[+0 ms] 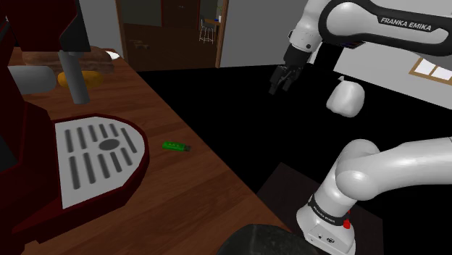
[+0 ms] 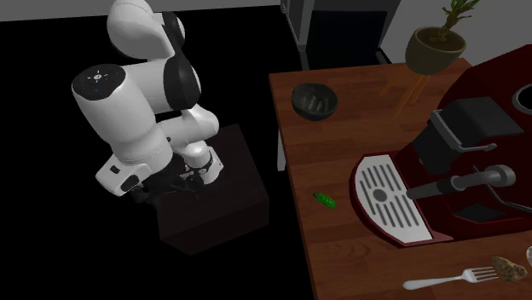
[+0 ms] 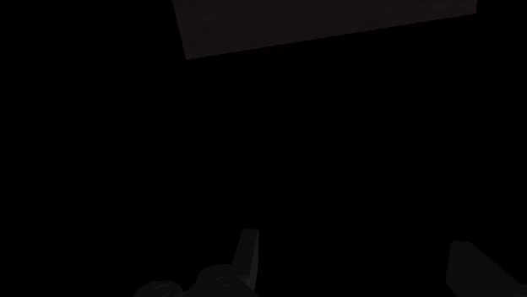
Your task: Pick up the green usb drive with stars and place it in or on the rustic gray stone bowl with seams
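on the wooden tabletop [image 1: 181, 197], just beside the grey drip tray [image 1: 94, 156], lies the green usb drive [image 1: 176, 146], long axis approx. across the shoulder view. the dark stone bowl [image 2: 296, 100] sits well apart from it. the end effector [image 1: 279, 84] hangs off the tabletop, fingers spread, empty; the drive is lower, twd the shoulder view's left.

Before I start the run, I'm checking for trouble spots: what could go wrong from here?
1. The green usb drive is small and lies flat on the wooden table, so the open tool may scrape the wood or nudge it away.
2. The drive lies near the red coffee machine's drip tray; a wide approach might bump it.
3. The dark bowl sits by the table's edge, so a sloppy release could drop the drive off the table.
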### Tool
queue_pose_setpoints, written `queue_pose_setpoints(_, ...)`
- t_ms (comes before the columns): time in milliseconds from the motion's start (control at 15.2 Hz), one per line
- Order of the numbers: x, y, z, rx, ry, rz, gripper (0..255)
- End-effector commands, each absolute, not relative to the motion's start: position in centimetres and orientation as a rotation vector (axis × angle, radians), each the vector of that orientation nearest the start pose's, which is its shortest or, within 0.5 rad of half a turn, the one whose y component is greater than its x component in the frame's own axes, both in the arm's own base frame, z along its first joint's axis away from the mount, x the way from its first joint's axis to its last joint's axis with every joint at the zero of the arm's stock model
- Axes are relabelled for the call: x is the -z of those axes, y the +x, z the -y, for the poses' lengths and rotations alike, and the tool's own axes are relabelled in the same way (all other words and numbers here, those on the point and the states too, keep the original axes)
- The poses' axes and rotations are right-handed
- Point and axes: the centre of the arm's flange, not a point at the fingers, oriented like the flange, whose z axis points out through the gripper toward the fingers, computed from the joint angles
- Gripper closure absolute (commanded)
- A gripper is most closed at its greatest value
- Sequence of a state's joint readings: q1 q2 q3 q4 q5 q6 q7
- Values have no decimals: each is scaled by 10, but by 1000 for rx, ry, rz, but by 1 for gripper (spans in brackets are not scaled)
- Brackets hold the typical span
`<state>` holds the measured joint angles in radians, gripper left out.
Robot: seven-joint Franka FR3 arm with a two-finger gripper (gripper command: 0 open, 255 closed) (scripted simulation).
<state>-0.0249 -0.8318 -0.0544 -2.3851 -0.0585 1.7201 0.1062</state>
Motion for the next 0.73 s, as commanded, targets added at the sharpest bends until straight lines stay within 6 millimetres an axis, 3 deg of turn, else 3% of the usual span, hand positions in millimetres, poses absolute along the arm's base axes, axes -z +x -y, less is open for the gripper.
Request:
queue_pose_setpoints(0, -605, 308, 35, 262, -3134, -263, 0)
queue_pose_setpoints(660, -584, 362, -82, 200, -3140, 18, 0)
